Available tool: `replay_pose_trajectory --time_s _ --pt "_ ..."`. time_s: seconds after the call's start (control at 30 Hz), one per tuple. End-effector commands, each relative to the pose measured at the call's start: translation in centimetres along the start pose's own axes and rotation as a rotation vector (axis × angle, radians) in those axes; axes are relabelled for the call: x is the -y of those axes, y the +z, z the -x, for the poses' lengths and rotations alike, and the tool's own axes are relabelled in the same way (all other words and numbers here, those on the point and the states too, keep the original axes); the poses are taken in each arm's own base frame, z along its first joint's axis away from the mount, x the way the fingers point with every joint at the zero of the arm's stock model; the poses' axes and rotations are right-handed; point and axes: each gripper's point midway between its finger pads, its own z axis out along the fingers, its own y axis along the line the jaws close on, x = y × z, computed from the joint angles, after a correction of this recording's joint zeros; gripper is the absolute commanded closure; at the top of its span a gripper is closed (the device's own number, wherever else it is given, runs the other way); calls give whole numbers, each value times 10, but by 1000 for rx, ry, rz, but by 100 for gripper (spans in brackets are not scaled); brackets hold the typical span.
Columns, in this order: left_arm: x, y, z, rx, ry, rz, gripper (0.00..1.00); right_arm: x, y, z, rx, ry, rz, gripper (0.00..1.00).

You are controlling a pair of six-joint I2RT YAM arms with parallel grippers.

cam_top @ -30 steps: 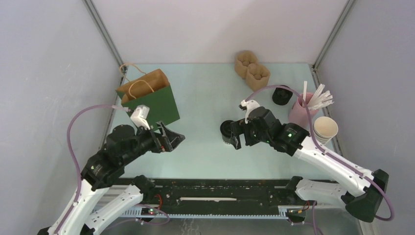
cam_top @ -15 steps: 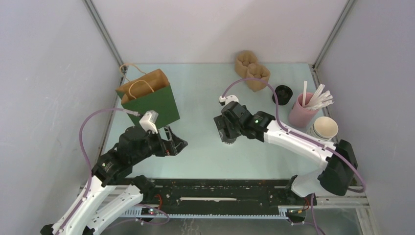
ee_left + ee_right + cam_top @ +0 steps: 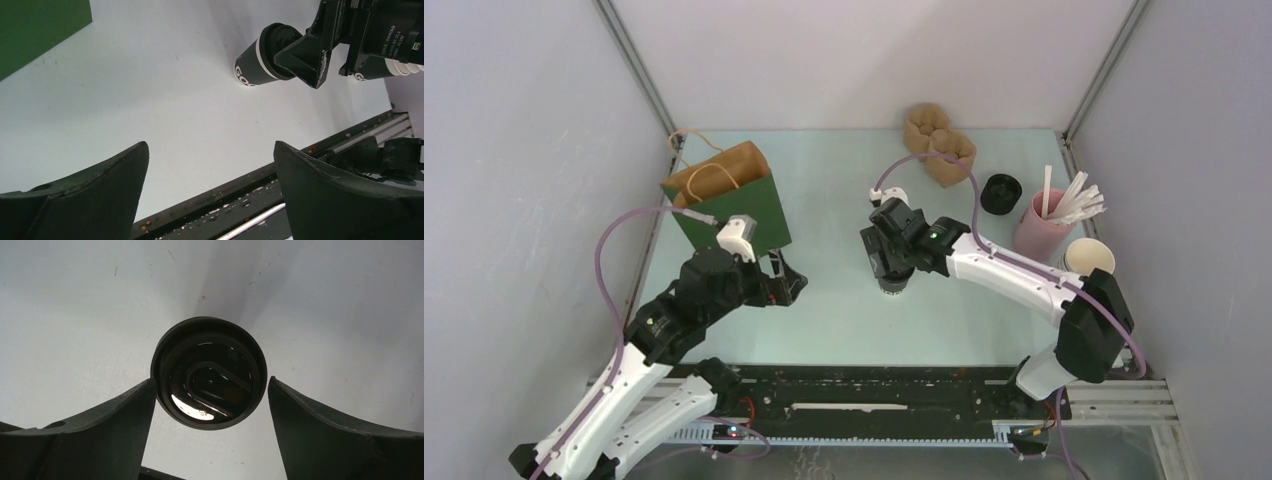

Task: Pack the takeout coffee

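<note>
So the takeout coffee (image 3: 252, 70) is stood upright, axis vertical, glossy round black plastic lid (image 3: 200, 350) up; right end effector (image 3: 212, 381) is spread apart around it.

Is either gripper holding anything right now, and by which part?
Nothing is held yet. The right gripper straddles the takeout coffee at lid level, jaws open; the left gripper is empty.
</note>
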Motion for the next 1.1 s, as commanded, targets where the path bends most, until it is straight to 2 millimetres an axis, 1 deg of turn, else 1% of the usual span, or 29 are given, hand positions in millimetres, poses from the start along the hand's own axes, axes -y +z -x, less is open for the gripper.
replay_pose_trajectory --time_s 0.0,0.13,0.3,0.4,0.47,0.57,0.67,0.83,0.87,0.9,0.97,1.07 --pt "9 -9 33 102 67 -17 0 0 2 15 28 21 -14 9" --pt "9 -11 37 116 75 -11 0 0 6 17 26 40 -1 11" --pt "9 -12 37 119 74 -12 0 3 12 14 14 22 -15 21" --pt "8 -12 39 124 77 -6 0 6 13 13 9 20 -29 26" --pt "9 -12 40 123 81 -5 0 9 11 15 15 30 -28 30" --pt "10 -10 41 115 87 -5 0 20 8 18 27 59 -44 31" --pt "13 -9 42 108 91 -11 0 42 9 20 31 96 -90 31" --pt "14 -9 43 108 92 -17 0 100 16 17 24 187 -213 31" --pt "14 -10 43 110 93 -18 0 115 17 17 27 213 -238 31" --pt "14 -10 43 111 94 -18 0 122 18 17 30 230 -244 31" --pt "14 -11 43 109 97 -17 0 147 22 15 31 288 -274 30" --pt "14 -13 45 107 104 -12 0 177 23 12 28 343 -327 30"
